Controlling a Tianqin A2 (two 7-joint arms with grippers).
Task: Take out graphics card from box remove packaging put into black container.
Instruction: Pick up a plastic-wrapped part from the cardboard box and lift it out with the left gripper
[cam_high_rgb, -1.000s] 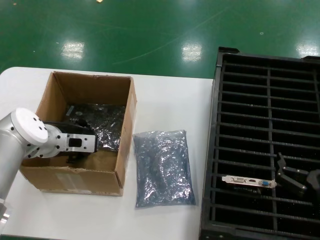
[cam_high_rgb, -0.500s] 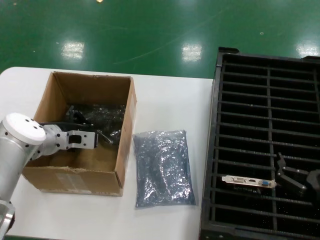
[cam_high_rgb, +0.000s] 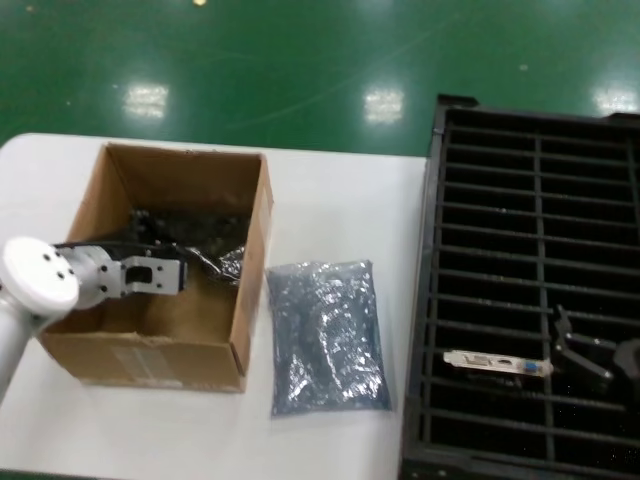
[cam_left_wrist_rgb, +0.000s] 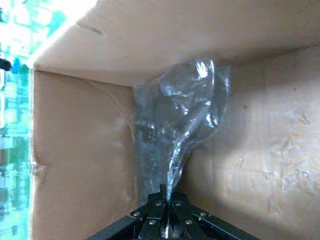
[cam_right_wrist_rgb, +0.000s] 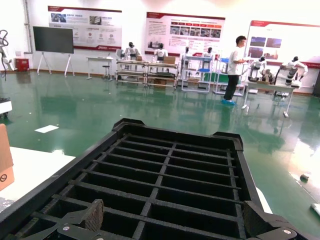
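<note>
The brown cardboard box (cam_high_rgb: 150, 350) stands at the left of the white table. My left gripper (cam_high_rgb: 196, 264) is down inside it, shut on one edge of a crinkled plastic bag (cam_high_rgb: 222, 252). In the left wrist view the closed jaws (cam_left_wrist_rgb: 167, 194) pinch the bag (cam_left_wrist_rgb: 182, 115), which is stretched taut from them toward the box corner; something dark shows dimly inside. A second bag (cam_high_rgb: 328, 335) lies flat on the table beside the box. A bare graphics card (cam_high_rgb: 497, 364) lies in the black container (cam_high_rgb: 540, 200). My right gripper (cam_high_rgb: 578, 352) hovers open just right of that card.
The black container fills the right side and runs past the table's edge; its ribs (cam_right_wrist_rgb: 170, 165) show under my right gripper (cam_right_wrist_rgb: 175, 217). A strip of bare table (cam_high_rgb: 340, 200) lies between the box and the container. Green floor lies beyond the table.
My left arm has drawn back to the left inside the box, and its gripper has just shut on the bag's edge; the bag is now bunched and stretched. The right arm has not moved.
</note>
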